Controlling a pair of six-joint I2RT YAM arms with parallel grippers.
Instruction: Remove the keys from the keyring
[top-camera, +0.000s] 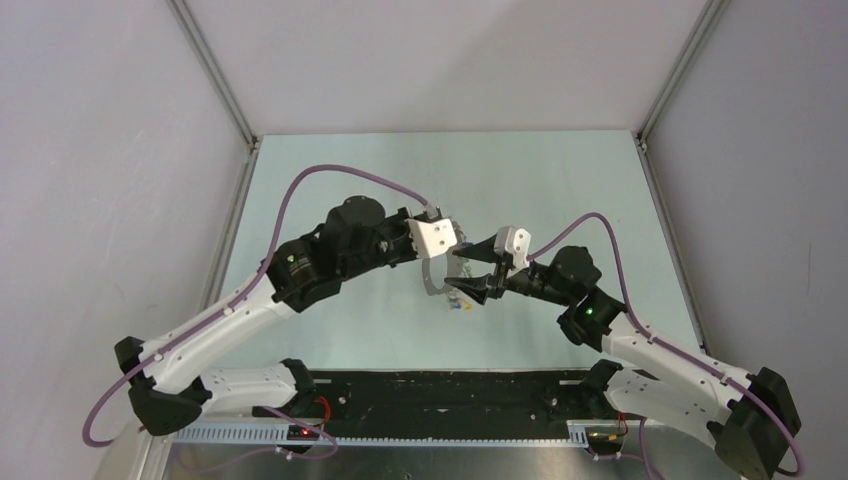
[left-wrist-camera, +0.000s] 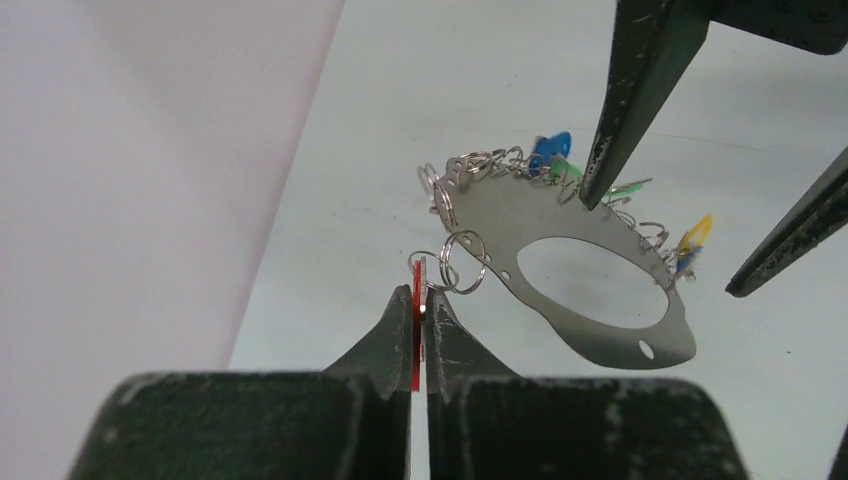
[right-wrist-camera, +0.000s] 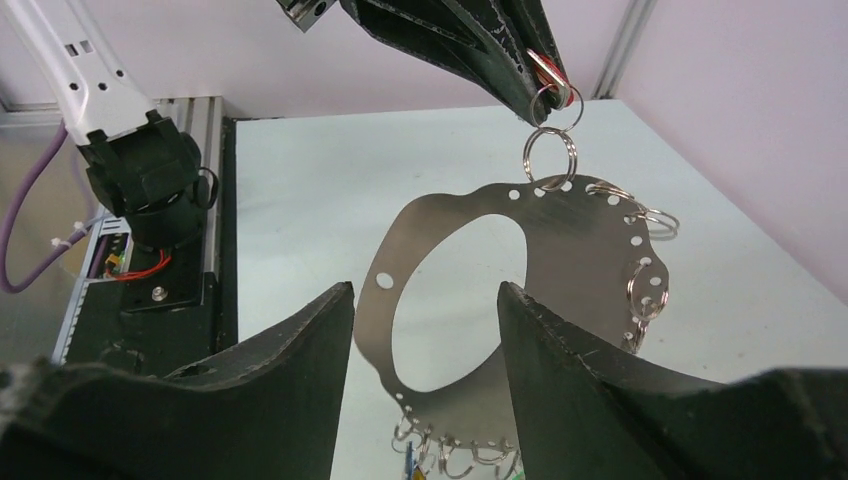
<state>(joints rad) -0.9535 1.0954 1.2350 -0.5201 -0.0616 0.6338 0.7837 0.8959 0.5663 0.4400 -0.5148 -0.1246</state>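
Note:
The keyring (left-wrist-camera: 520, 225) is a flat grey metal plate with a large oval hole and small split rings along its edge. It hangs in the air above the table. My left gripper (left-wrist-camera: 420, 300) is shut on a red-headed key (left-wrist-camera: 417, 335), which links to the plate through a split ring (left-wrist-camera: 462, 262). Blue (left-wrist-camera: 550, 148), green (left-wrist-camera: 565, 170) and yellow (left-wrist-camera: 695, 235) keys hang on the plate's far edge. My right gripper (right-wrist-camera: 425, 290) is open, with its jaws in front of the plate's face. I cannot tell if they touch it. From above, both grippers meet at the keyring (top-camera: 437, 280).
The pale green table (top-camera: 520, 180) is enclosed by grey walls and aluminium corner rails (top-camera: 215, 70). A black base strip (top-camera: 450, 390) with the arm mounts runs along the near edge. The left arm's base (right-wrist-camera: 150, 170) shows in the right wrist view.

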